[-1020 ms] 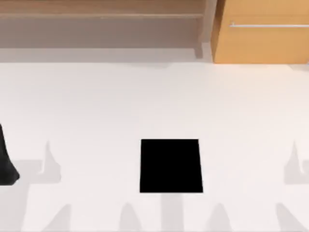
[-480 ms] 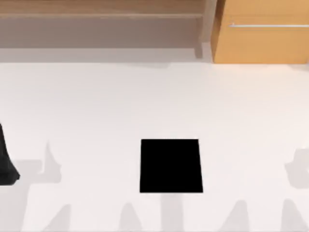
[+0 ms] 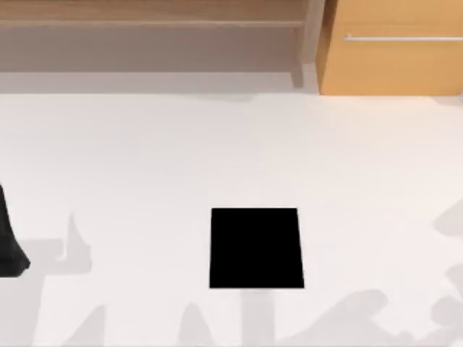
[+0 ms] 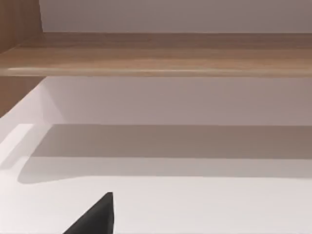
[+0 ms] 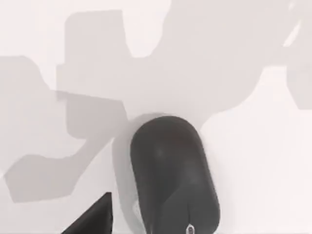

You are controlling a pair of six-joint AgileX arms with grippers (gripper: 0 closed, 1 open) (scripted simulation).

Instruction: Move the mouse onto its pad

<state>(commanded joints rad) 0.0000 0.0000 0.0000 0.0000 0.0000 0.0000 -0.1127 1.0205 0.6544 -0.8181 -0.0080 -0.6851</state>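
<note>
The pad (image 3: 256,248) is a flat black rectangle lying on the white table, a little right of the middle and near the front. The mouse (image 5: 171,173) is a smooth rounded oblong that looks dark grey in shadow. It rests on the white table directly under my right wrist camera, close below it. A black part of my right gripper (image 5: 95,218) shows beside the mouse, apart from it. My left arm (image 3: 9,242) stands parked at the table's left edge, and a black part of the left gripper (image 4: 96,218) hangs over bare table.
A wooden shelf (image 3: 152,22) runs along the back, with an orange-brown cabinet (image 3: 394,50) at the back right. Arm shadows lie across the white table (image 3: 217,152) at its front and right.
The shadows at the table's right and front right have shifted and spread leftward. The pad and my left arm have not moved.
</note>
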